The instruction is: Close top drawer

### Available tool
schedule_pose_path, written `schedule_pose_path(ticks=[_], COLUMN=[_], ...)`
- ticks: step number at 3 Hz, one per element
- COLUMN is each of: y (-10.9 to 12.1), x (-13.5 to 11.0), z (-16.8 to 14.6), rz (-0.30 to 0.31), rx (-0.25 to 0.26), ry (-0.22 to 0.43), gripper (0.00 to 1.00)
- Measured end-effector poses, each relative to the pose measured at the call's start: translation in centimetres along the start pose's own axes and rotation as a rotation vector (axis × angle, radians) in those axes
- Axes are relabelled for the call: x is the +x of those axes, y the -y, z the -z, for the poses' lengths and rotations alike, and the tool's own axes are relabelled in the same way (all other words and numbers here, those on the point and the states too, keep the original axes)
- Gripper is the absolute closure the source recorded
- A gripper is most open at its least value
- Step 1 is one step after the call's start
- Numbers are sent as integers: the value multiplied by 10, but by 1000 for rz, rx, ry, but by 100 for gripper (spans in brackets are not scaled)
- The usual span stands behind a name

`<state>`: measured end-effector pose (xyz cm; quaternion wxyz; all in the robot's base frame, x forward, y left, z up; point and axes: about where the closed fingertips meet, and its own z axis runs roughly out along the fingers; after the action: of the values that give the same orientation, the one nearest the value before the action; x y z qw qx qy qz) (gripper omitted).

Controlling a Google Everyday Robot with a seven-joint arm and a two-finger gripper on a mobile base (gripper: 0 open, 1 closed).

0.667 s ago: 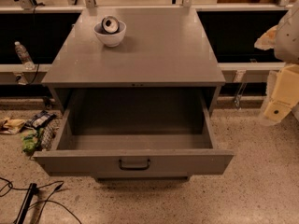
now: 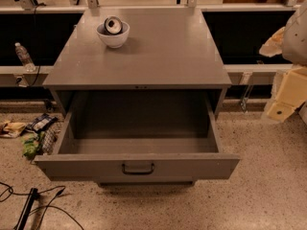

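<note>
Top drawer [image 2: 192, 166] of the grey metal table [image 2: 158, 56] stands pulled far out from the table's front, toward the camera. Its deep, boxy inside is open to view, with only bare grey floor and walls showing. Its flat front faces the camera, and a small dark bar handle [image 2: 137, 169] sits at the middle of that front.

On the table's top, near its back left corner, a white bowl [image 2: 113, 38] holds a drink can [image 2: 113, 25] lying on its side, its end turned up toward the camera.

The gripper [image 2: 282, 104] shows as cream-coloured parts at the right edge of the view. It hangs off the table's right side, well above the level of the table's top edge, and is well apart from the drawer and its handle. It is mostly open; whether it is closing cannot be told.

Left of the table, a plastic bottle [image 2: 23, 56] stands against the dark wall. Crumpled wrappers [image 2: 33, 135] lie on the speckled floor [image 2: 259, 195] beside the drawer's left side. Black cables [image 2: 33, 207] trail across the floor to the front left of the table.
</note>
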<state>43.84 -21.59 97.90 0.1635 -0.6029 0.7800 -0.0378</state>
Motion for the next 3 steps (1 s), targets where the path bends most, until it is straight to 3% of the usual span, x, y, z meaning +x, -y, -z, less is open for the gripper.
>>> schedule_pose_path(ticks=[1,2,3], y=[-2,-32,-67], x=[-1,-4,-9], z=[-1,-31,-78], rz=[-3,-40,-55], rx=[4,-9,-64], ry=[8,97,196], gripper=[38,61,85])
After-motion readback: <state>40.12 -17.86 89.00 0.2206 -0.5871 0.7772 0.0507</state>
